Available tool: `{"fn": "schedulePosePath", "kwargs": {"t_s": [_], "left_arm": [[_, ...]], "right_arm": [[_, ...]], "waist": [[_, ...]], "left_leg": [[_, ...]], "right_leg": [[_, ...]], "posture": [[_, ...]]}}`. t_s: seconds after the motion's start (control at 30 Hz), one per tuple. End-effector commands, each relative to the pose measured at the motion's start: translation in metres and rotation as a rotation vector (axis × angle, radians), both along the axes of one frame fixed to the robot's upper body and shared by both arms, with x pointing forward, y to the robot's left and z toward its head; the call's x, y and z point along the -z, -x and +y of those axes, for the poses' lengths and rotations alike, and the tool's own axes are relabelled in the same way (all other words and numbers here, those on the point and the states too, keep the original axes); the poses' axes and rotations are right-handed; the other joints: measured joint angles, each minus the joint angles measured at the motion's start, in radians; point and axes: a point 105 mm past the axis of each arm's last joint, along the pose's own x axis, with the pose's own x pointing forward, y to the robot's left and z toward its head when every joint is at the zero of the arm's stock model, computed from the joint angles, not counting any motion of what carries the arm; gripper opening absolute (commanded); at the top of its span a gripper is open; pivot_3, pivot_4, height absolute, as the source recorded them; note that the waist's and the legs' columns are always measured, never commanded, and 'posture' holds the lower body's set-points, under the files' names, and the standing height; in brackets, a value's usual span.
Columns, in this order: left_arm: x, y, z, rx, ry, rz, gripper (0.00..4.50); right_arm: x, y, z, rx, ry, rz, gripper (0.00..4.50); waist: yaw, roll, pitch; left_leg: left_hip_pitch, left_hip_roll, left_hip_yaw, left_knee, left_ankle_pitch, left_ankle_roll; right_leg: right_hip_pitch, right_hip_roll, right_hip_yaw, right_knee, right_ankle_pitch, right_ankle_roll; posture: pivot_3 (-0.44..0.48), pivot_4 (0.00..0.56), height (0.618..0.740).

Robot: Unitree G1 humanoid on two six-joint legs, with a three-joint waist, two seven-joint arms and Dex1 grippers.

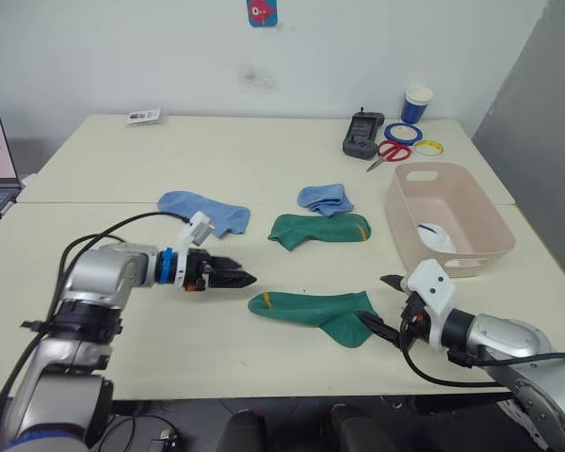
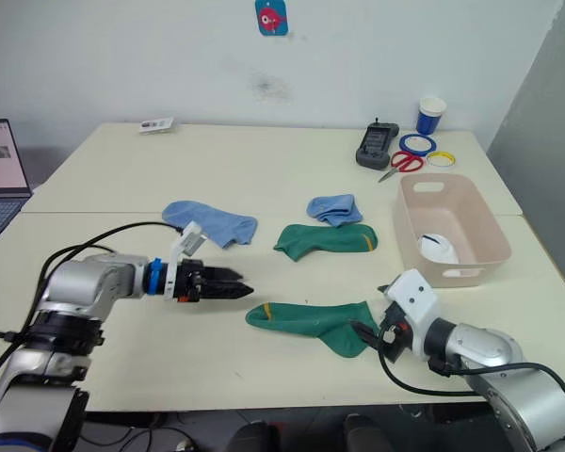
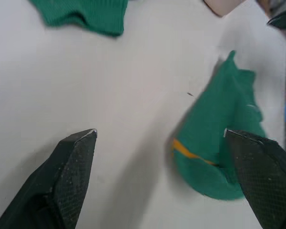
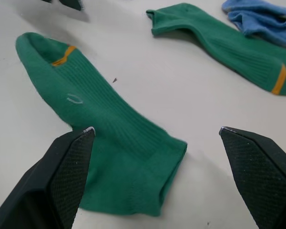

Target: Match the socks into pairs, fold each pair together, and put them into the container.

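Holding white socks, the container (image 1: 449, 213) sits on our desk (image 1: 264, 151) | four socks lie outside | left pincer (image 3: 157, 138) apart | right pincer (image 4: 157, 131) apart

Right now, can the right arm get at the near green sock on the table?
Probably yes. The right gripper is open beside the cuff end of the near green sock, and nothing lies between them on the table.

- Near sock (image 1: 313, 312) lies at lower centre on the table (image 1: 122, 179).
- Second sock (image 1: 318, 229) lies above it.
- Container (image 1: 449, 217) stands at right, socks inside.
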Motion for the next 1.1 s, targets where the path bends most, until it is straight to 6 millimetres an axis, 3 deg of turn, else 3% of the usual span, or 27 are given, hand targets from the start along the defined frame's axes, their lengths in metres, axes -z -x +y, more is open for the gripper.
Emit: {"fn": "schedulePosePath", "kwargs": {"t_s": [0.03, 0.23, 0.43, 0.53, 0.67, 0.77, 0.93, 1.1], "left_arm": [[-0.007, 0.017, -0.001, -0.024, 0.040, 0.093, 4.48], [0.003, 0.039, -0.004, -0.091, 0.073, 0.279, 4.48], [0.021, 0.035, -0.026, -0.150, 0.098, 0.329, 4.48], [0.027, 0.028, -0.036, -0.177, 0.098, 0.306, 3.87], [0.031, 0.030, -0.042, -0.165, 0.093, 0.302, 2.53], [0.031, 0.033, -0.047, -0.154, 0.102, 0.301, 1.56], [0.028, 0.029, -0.049, -0.169, 0.126, 0.270, 0.00], [0.016, 0.015, -0.037, -0.223, 0.143, 0.152, 0.00]], "right_arm": [[-0.008, 0.005, 0.008, -0.029, 0.000, -0.056, 4.50], [0.002, 0.005, 0.008, -0.033, 0.040, -0.051, 4.50], [0.014, -0.001, -0.002, 0.029, 0.056, -0.015, 4.50], [0.020, -0.004, -0.006, 0.085, 0.006, 0.034, 4.50], [0.030, -0.004, -0.012, 0.157, -0.039, 0.116, 4.50], [0.035, 0.003, -0.007, 0.156, -0.066, 0.175, 3.90], [0.040, 0.008, 0.001, 0.147, -0.077, 0.203, 2.10], [0.035, 0.006, 0.003, 0.152, -0.103, 0.181, 0.28]], "waist": [[0.001, 0.000, 0.000], [0.002, 0.000, 0.000], [0.004, -0.001, -0.001], [0.008, -0.001, -0.002], [0.007, -0.001, -0.002], [0.007, -0.001, -0.002], [0.006, -0.001, -0.002], [0.003, -0.001, -0.002]], "left_leg": [[0.000, 0.000, 0.000, 0.000, 0.000, 0.000], [0.000, -0.001, 0.000, 0.000, 0.000, 0.000], [0.000, -0.001, 0.000, 0.000, 0.000, 0.000], [0.000, -0.001, 0.000, 0.000, 0.000, 0.000], [0.000, -0.001, 0.000, 0.000, 0.000, 0.000], [0.000, -0.001, 0.000, 0.000, 0.000, 0.000], [0.000, -0.001, 0.000, 0.000, 0.000, 0.000], [0.001, -0.001, 0.000, 0.000, 0.000, 0.000]], "right_leg": [[0.000, -0.001, 0.000, 0.000, 0.000, 0.000], [0.000, -0.001, 0.000, 0.000, 0.000, 0.000], [0.001, -0.001, 0.000, 0.000, 0.000, 0.000], [0.001, -0.002, 0.001, 0.000, 0.000, 0.000], [0.001, -0.003, 0.001, -0.001, 0.000, 0.000], [0.001, -0.003, 0.001, -0.001, 0.000, 0.000], [0.001, -0.003, 0.001, 0.000, 0.000, 0.000], [0.001, -0.002, 0.001, 0.000, 0.000, 0.000]], "posture": [[0.000, 0.150, 0.732], [0.000, 0.150, 0.732], [0.000, 0.150, 0.732], [0.000, 0.150, 0.732], [0.000, 0.150, 0.732], [0.000, 0.150, 0.732], [0.000, 0.150, 0.732], [0.000, 0.150, 0.732]]}}
